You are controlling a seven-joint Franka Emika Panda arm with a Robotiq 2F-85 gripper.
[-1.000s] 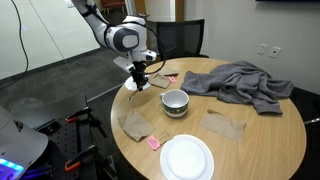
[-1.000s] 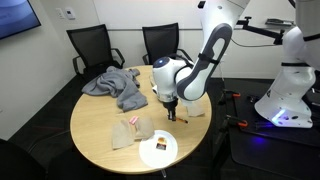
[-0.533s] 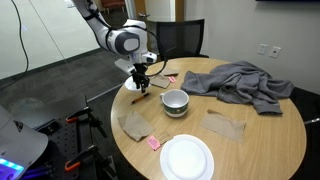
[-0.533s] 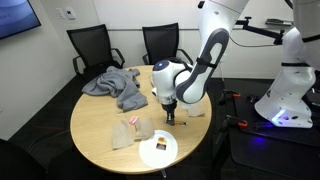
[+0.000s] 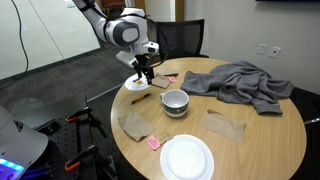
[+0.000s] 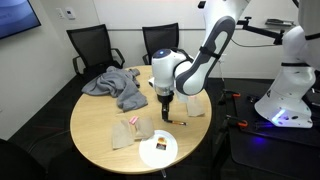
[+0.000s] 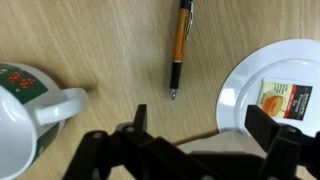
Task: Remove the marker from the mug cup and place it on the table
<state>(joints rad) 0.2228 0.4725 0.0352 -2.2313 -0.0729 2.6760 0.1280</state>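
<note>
marker down on the worktop, gripper empty above it

and there it is: the marker (image 7: 180, 45) lies flat on the light wooden worktop (image 7: 110, 40), orange barrel with a dark grip and tip, out of the mug cup (image 7: 30, 105) altogether. in the wrist view it sits between the mug cup on one side and a small white saucer (image 7: 240, 105) on the other, touching neither. the saucer carries a printed packet (image 7: 280, 100).

the gripper (image 7: 200, 118) hangs over the spot with its fingers (image 7: 138, 118) spread wide and nothing between them; the marker lies just beyond the fingertips, clear of both.

in an exterior view the gripper (image 5: 146, 72) is poised over the far left part of the round worktop, the marker (image 5: 142, 97) a thin dark line just beside the saucer (image 5: 135, 86), with the mug cup (image 5: 175, 101) close by, upright and white inside. further across lies a crumpled grey cloth (image 5: 240, 82), and a large white plate (image 5: 187, 157) sits near the front rim, well apart from the action.
</note>
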